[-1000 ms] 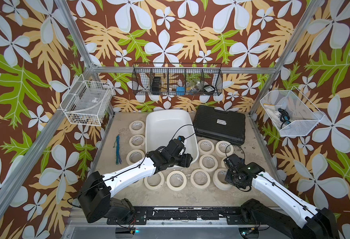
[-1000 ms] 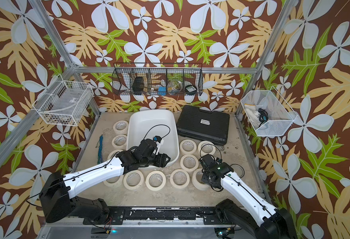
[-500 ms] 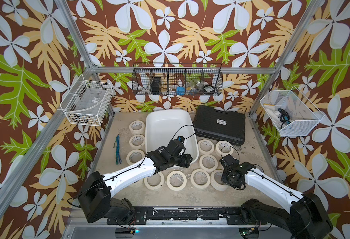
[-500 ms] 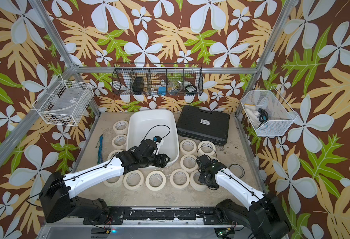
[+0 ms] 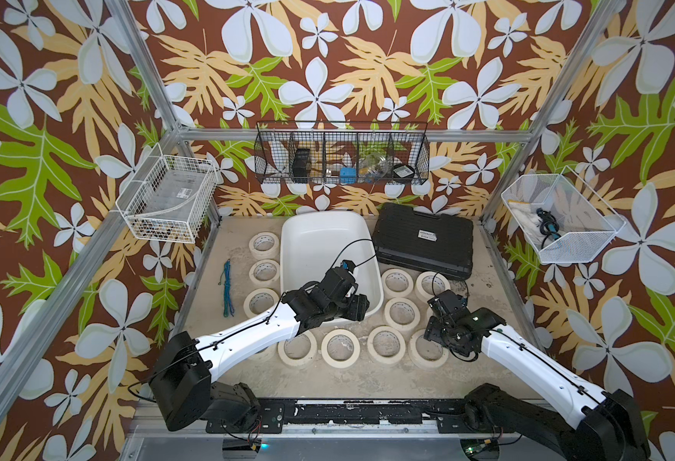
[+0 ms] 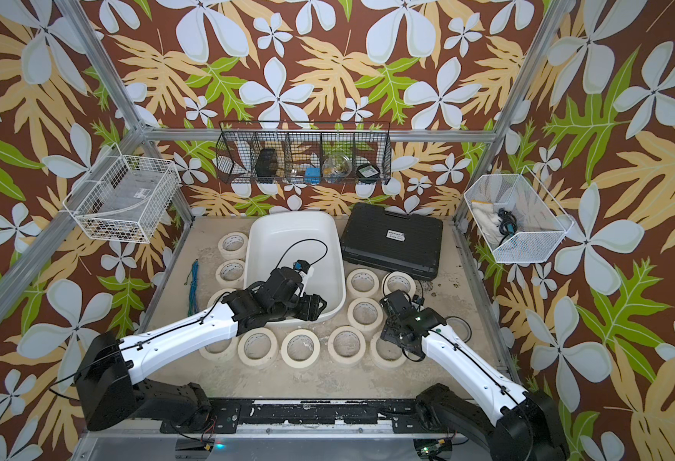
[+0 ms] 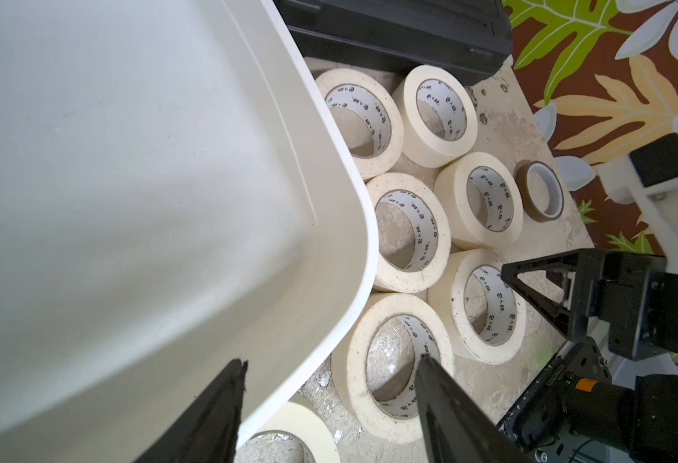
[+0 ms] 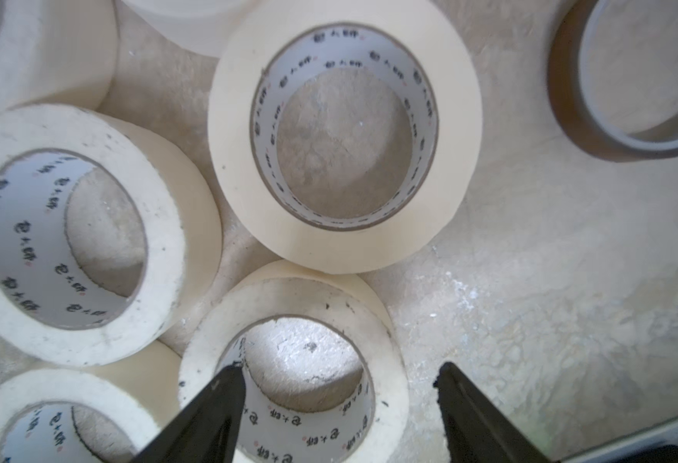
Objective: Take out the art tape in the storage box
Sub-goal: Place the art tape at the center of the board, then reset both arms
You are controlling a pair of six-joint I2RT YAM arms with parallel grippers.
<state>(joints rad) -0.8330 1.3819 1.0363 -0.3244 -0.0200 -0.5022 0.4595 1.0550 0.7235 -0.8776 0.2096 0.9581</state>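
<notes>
Right jaws have just sprung apart: the cream-beige masking-tape roll with the white printed core (image 8: 301,292) sits flat on the pale, scuffed tabletop (image 8: 530,288). Both jaws are above the roll, clear of it, nothing pinched. Just past the tips, more art tape (image 8: 341,250) crowds close, so a straight lift up looks safest. Off the outer jaw's side lies a thin brown tape ring (image 8: 562,104). Left jaws, open too, straddle the near corner rim of the shallow white plastic storage box (image 7: 353,240), gripping nothing. No roll shows on the box's visible floor, so unloading looks about done. Farther beyond, a black hard case (image 5: 423,247) blocks nothing.
</notes>
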